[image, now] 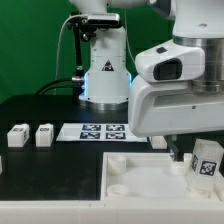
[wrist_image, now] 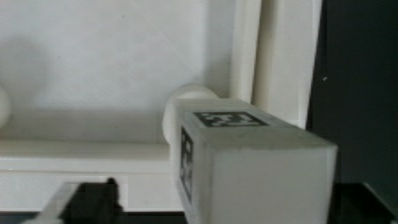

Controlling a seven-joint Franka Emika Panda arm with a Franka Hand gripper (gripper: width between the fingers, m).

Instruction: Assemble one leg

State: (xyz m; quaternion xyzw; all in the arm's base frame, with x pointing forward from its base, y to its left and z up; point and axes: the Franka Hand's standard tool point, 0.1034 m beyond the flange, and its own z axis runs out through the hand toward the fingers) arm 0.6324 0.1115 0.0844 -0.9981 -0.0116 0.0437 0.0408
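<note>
My gripper [image: 203,163] is closing on a leg [image: 206,160], a small white block with a black-and-white tag. The leg is over the corner of the large white tray-like part [image: 140,185] at the exterior view's right. In the wrist view the leg [wrist_image: 249,165] is near the right jaw of the gripper [wrist_image: 221,205], with a wide gap on its left, tag face [wrist_image: 231,118] showing. One dark finger [wrist_image: 89,200] shows on each side of it. A round socket [wrist_image: 189,97] of the tray-like part [wrist_image: 107,70] shows just past the leg. I cannot tell whether the leg touches it.
Two more legs [image: 17,136] [image: 44,134] lie on the black table at the exterior view's left. A further small white block [image: 160,143] lies behind the tray-like part. The marker board [image: 105,130] lies in the middle, before the arm's base [image: 105,75].
</note>
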